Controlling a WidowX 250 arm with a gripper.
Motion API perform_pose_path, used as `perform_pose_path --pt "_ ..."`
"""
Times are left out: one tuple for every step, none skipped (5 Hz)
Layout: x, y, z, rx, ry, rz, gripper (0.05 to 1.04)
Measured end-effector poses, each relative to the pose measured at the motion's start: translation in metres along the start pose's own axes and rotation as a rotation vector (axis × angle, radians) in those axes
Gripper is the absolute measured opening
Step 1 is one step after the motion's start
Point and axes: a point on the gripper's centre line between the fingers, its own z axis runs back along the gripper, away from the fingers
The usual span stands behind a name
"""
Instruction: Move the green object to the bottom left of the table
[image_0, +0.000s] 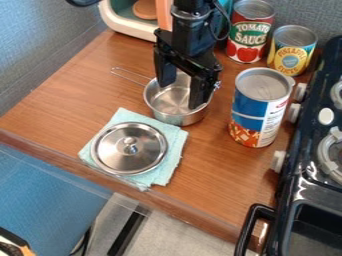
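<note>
The gripper (179, 96) hangs over the silver pot (172, 116), its two fingers spread apart with nothing seen held between them. Part of the pot's inside is hidden behind the fingers. Below and left of the pot, a pale green cloth (174, 155) lies near the table's front edge. A round metal lid (129, 148) with a knob rests on top of the cloth and covers most of it.
Right of the pot stands a tall blue and white can (260, 107). A tomato sauce can (250, 31) and a yellow can (292, 49) are at the back. The black stove (307, 182) borders the wooden table (73, 97) on the right.
</note>
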Motion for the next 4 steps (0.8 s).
perform_pose_path --pt "-0.001 -0.001 -0.008 -0.006 0.024 -0.001 1.0" --pt "0.019 0.01 -0.009 0.001 0.004 0.013 1.001" --pt "0.041 0.026 -0.01 0.008 -0.018 0.051 1.001" --pt "0.067 0.036 -0.015 0.011 -0.033 0.086 1.0"
